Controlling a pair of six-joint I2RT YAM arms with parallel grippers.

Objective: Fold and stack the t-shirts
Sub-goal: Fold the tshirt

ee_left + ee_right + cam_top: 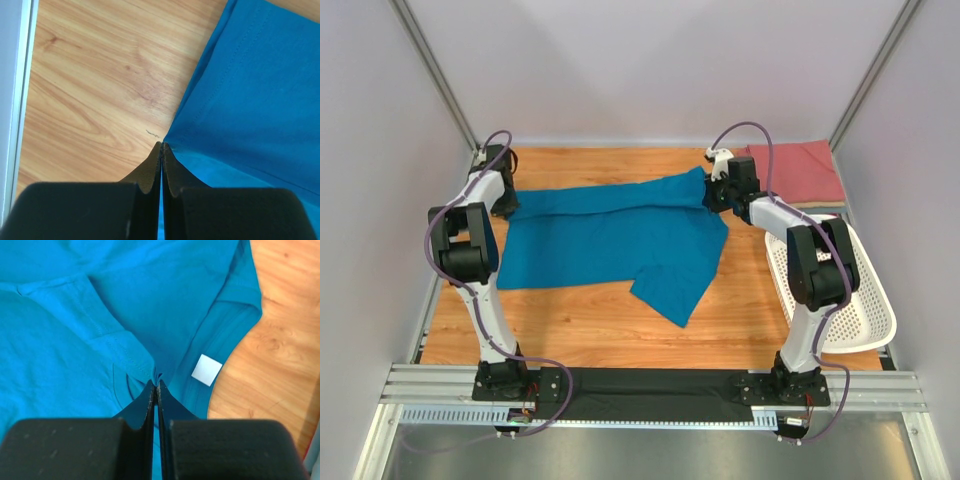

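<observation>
Teal-blue cloth covers the middle of the wooden table: the teal-blue t-shirt lies partly folded to the left of the white basket, stretched crosswise. One sleeve juts toward the near edge, and the shirt's nearest edge stops short of the basket's rim. The basket itself sits against the right side of the table, beside the right arm.

Beyond the basket's far end, in the far right corner, the salmon-red t-shirt rests folded into a flat rectangle.

The right gripper is left of the basket's far end, at the shirt's far right corner. In the right wrist view its fingers are pressed together with a pinch of teal fabric caught at the tips, close to the collar. A small white label shows just inside the neckline.

The left gripper is on the opposite side of the shirt from the basket, at the garment's far left corner. The left wrist view shows its fingers closed tight on the stitched hem, a thin line of blue cloth visible between them and bare wood to the left.
</observation>
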